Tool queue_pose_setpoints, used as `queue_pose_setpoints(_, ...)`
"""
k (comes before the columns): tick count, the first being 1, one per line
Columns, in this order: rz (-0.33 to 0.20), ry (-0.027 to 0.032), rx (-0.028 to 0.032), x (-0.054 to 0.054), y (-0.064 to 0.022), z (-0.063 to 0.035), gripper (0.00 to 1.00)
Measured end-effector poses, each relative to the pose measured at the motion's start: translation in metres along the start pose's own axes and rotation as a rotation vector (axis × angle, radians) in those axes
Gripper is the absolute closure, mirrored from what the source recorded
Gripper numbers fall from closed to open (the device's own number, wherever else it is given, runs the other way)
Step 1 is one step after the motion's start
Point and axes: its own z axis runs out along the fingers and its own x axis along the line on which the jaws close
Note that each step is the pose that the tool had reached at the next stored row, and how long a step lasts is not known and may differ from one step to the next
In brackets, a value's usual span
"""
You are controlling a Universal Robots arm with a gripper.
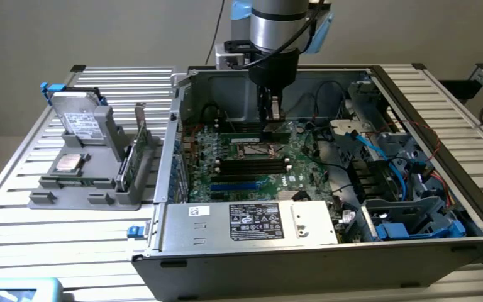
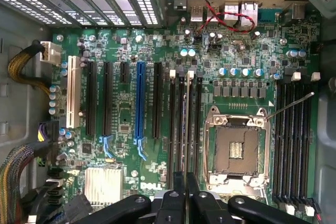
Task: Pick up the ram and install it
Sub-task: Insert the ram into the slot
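First, the exterior view: reaching straight down into an open computer case (image 1: 309, 270) on a slatted table (image 1: 73, 251), with the gripper (image 1: 269, 112) low over the motherboard (image 1: 241, 182). Pinching the ram (image 1: 273, 129) upright, just above the black memory slots near the middle of the board. Well apart, on the exterior view's left, parked on a gray stand (image 1: 65, 189): a hard drive (image 1: 82, 119) and a green card (image 1: 133, 157) standing on edge. Near the front of the case, a power supply (image 1: 250, 223) with a black label.

Next, the wrist view: looking down along the ram (image 2: 188, 124), edge-on as a thin pale line, clamped by the gripper (image 2: 186, 179) between two black fingers (image 2: 178, 198). Lined up with the black slots (image 2: 199, 114) just beside the empty processor socket (image 2: 236, 145), on the side toward the blue slot (image 2: 140, 103). Cannot tell whether seated or only hovering. Red wires (image 2: 231, 17) near the back ports.
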Motion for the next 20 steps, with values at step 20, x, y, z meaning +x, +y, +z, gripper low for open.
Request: queue_pose_setpoints(20, 0.000, 0.0184, -0.0004, 0.005, 0.0007, 0.0159, 0.87)
